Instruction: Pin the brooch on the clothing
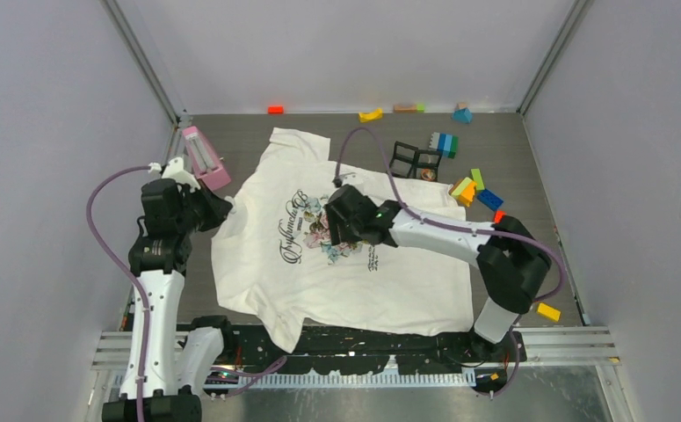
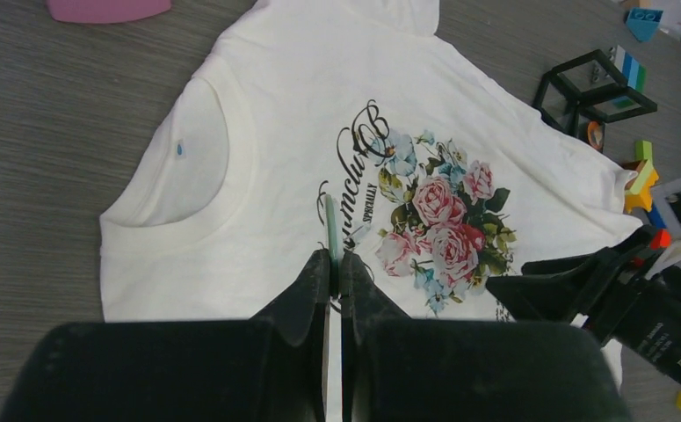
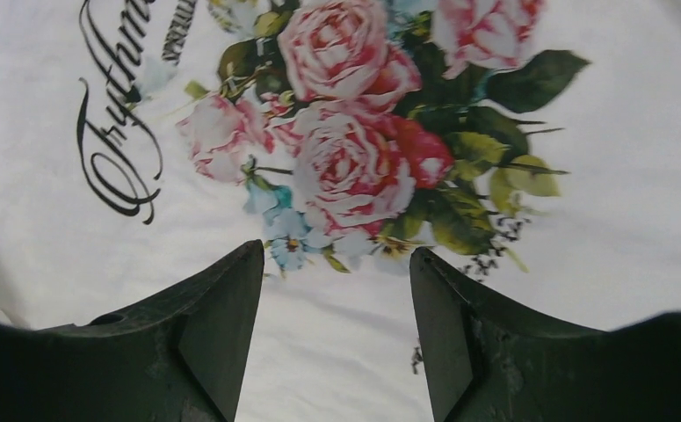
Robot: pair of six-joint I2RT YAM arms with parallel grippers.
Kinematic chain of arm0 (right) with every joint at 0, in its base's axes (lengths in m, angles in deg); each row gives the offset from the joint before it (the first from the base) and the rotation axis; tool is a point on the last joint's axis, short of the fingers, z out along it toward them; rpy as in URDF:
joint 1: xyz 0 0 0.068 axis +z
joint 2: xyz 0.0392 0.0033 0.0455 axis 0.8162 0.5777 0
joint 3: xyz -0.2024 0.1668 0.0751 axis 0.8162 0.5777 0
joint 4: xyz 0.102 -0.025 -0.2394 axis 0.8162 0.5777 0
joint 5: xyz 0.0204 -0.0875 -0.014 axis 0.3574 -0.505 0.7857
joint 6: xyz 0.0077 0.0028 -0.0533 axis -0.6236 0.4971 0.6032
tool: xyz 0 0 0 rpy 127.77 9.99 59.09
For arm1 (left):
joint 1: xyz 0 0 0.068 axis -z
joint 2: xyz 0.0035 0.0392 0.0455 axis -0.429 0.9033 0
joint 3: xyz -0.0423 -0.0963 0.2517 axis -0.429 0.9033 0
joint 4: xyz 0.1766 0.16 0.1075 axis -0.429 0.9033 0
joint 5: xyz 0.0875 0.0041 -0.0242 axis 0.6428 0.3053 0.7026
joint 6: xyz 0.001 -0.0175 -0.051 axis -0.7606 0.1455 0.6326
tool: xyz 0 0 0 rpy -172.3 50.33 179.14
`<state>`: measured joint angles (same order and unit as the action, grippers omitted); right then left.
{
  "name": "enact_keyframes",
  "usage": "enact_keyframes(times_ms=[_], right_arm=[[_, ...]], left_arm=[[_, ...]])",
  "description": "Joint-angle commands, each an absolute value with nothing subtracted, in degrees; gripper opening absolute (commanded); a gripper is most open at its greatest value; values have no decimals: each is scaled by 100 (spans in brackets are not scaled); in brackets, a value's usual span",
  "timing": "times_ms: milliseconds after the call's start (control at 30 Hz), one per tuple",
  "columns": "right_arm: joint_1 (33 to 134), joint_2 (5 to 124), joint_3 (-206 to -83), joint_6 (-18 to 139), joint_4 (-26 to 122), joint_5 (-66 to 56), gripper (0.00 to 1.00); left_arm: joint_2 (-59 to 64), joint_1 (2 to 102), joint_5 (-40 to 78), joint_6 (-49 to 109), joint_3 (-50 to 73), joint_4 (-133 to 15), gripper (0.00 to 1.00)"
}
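White fabric, the clothing [image 1: 266,281], lies flat below the right gripper [image 3: 336,255] | likely soft, light, wrinkles easily; pinch a small fold beside rose print [image 3: 354,167] | right gripper released, jaws apart | left gripper [image 2: 336,259] clenched on pale green strip [image 2: 328,224], perhaps the brooch

1 T-shirt [image 1: 354,281], centre of table [image 1: 257,132]. 2 arms: left [image 1: 156,290], right [image 1: 442,233]. 1 pink box [image 1: 203,156] at 10 o'clock. 1 black wire frame [image 1: 416,161] at 1 o'clock. Approx. 10 toy bricks [image 1: 489,199], 12 to 4 o'clock. 1 pale-green strip [image 2: 328,224] in left jaws.
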<state>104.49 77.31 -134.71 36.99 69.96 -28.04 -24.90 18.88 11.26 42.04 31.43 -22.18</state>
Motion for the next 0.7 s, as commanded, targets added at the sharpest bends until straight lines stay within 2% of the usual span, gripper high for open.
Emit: enact_keyframes(times_ms=[0,200,500,667], right_arm=[[10961,8282,-14027,3650,6526,-2980,67],[11136,9108,-14361,3768,6859,-3519,68],[11120,9312,-14110,3806,7085,-4077,71],[10860,9279,-13675,3675,7043,-3669,73]], left_arm=[[-2781,1847,1335,3813,3270,-2069,0],[-2699,1847,1182,3824,3560,-2239,0],[-2731,1846,932,3984,3661,-2353,0],[-2734,1849,905,3972,3661,-2369,0]])
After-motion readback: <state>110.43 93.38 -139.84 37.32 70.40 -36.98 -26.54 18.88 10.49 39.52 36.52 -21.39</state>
